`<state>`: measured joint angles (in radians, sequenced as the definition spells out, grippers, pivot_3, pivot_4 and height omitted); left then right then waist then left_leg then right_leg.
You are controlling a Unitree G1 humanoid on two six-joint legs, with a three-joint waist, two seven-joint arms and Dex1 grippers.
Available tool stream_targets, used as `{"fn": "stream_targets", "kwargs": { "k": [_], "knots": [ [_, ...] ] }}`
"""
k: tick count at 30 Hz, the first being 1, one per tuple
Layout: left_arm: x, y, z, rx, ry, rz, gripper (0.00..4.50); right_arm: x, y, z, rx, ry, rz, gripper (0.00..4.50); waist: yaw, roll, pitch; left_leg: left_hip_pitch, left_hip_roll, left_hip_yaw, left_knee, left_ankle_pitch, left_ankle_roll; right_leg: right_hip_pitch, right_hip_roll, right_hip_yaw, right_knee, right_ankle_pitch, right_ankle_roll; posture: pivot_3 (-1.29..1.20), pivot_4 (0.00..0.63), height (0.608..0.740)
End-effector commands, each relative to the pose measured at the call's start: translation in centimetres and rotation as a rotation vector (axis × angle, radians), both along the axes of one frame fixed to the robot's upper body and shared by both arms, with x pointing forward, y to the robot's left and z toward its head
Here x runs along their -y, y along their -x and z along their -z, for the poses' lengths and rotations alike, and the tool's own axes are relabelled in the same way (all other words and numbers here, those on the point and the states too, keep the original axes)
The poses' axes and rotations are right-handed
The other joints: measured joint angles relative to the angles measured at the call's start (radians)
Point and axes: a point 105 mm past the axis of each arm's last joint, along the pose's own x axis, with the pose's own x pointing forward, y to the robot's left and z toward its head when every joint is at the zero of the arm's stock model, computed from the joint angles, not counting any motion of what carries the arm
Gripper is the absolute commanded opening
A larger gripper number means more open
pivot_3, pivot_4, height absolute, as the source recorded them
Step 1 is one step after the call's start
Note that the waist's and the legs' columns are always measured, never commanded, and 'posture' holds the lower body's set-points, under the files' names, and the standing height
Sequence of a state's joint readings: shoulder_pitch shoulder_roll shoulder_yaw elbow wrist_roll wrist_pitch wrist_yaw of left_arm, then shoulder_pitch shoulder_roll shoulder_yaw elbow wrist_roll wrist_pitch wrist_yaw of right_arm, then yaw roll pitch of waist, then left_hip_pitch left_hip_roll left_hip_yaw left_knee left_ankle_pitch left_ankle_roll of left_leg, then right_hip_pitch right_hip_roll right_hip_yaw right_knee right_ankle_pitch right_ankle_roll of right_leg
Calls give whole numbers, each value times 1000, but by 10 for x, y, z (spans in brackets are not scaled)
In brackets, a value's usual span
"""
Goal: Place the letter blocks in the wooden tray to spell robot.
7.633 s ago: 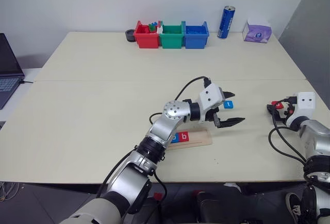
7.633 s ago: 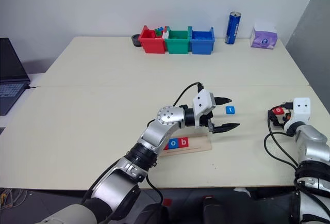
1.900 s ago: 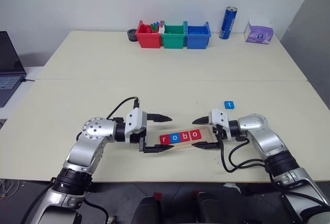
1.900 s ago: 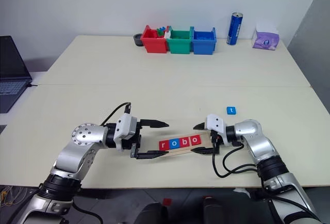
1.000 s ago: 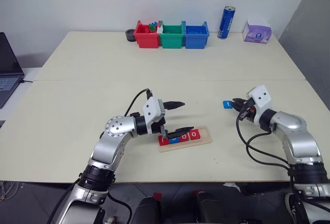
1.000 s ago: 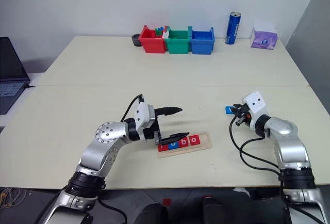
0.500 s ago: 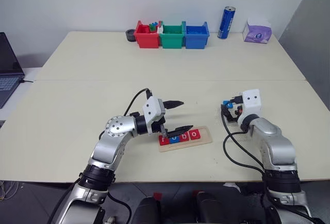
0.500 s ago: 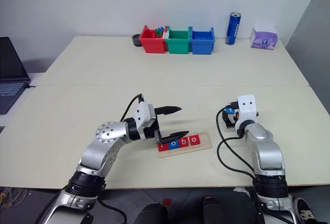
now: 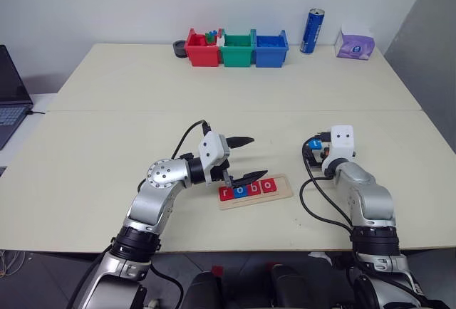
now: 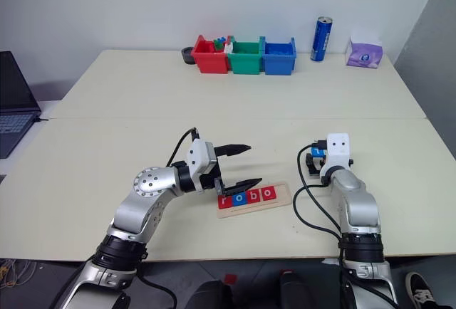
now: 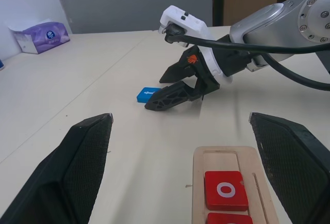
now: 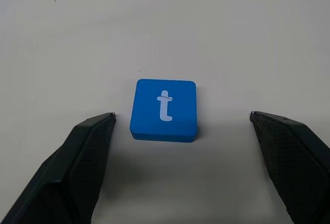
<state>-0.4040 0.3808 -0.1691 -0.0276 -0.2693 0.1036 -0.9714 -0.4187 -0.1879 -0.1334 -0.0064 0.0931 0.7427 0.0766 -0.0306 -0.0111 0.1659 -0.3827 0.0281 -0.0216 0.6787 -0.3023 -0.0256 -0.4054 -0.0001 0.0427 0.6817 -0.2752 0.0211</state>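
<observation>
The right arm has swung in from the desk's right side, and its gripper (image 12: pixel 180 118) now sits over the blue "t" block (image 12: pixel 164 110), fingers spread wide with the block flat on the desk (image 9: pixel 107 138) between them, touching neither. The block itself lies where it was, well right of the tray (image 9: pixel 255 191), its letter upright as seen from the wrist. The left gripper (image 9: pixel 246 159) hangs as before over the tray's left end, fingers wide open and pointing to the robot's right, holding nothing.

The tray lies near the desk's front edge, its long axis running left to right with the right end angled slightly away. Four blocks sit in it reading "r o b o": red (image 9: pixel 226 194), blue (image 9: pixel 240 191), red (image 9: pixel 254 188), red (image 9: pixel 268 186). Its last slot, at the right end, is bare wood. From the head views the right gripper only partly hides the "t" block, its letter showing.
</observation>
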Motion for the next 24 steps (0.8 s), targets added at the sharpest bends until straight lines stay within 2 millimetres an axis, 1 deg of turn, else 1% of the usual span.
{"fn": "stream_targets", "kwargs": {
  "k": [1, 7, 11, 15, 17, 21, 22, 24],
  "knots": [
    [4, 2, -11, 43, 13, 14, 4500, -1, -3, -7, 30, 8, 3, 3564, 0, 0, 0, 0, 0, 0, 0, 0, 0, 0, 0, 0, 0, 0, 0, 0, 150, 740],
    [4, 1, -13, 47, 13, 12, 4500, 1, -2, -8, 35, 17, 10, 1483, 0, 0, 0, 0, 0, 0, 0, 0, 0, 0, 0, 0, 0, 0, 0, 0, 150, 740],
    [5, 0, -15, 49, 14, 17, 4500, 0, 2, -9, 24, 33, -6, 1464, 0, 0, 0, 0, 0, 0, 0, 0, 0, 0, 0, 0, 0, 0, 0, 0, 150, 740],
    [6, 1, -16, 47, 11, 27, 4500, 1, 18, -13, -3, 58, -52, 1464, 1, 0, 0, -1, 0, 0, 0, 0, 0, 0, 0, 0, -1, 0, 0, 0, 150, 740],
    [7, 3, -15, 45, 6, 38, 4500, 3, 32, -15, -26, 60, -82, 1464, 3, 0, 0, -1, 0, 0, -1, 0, 0, -1, 0, 0, -1, 0, 0, 0, 150, 740],
    [9, 9, -14, 31, 12, 65, 4500, 1, 78, -6, -149, 40, -147, 1464, 4, 0, 0, -2, 0, -1, -1, 0, 0, -1, 0, -1, -2, -1, 1, 0, 150, 740],
    [10, 10, -14, 28, 13, 73, 4500, -1, 87, -6, -172, 37, -161, 1464, 4, 0, 0, -2, 0, -1, -1, 0, 0, -1, 0, -1, -2, -1, 1, 0, 150, 740],
    [10, 12, -13, 23, 13, 83, 4500, -5, 98, -5, -201, 30, -174, 1464, 2, 0, 0, -2, 0, -1, -1, 0, 0, 0, 0, -1, -1, -1, 1, 0, 150, 740]
  ]
}}
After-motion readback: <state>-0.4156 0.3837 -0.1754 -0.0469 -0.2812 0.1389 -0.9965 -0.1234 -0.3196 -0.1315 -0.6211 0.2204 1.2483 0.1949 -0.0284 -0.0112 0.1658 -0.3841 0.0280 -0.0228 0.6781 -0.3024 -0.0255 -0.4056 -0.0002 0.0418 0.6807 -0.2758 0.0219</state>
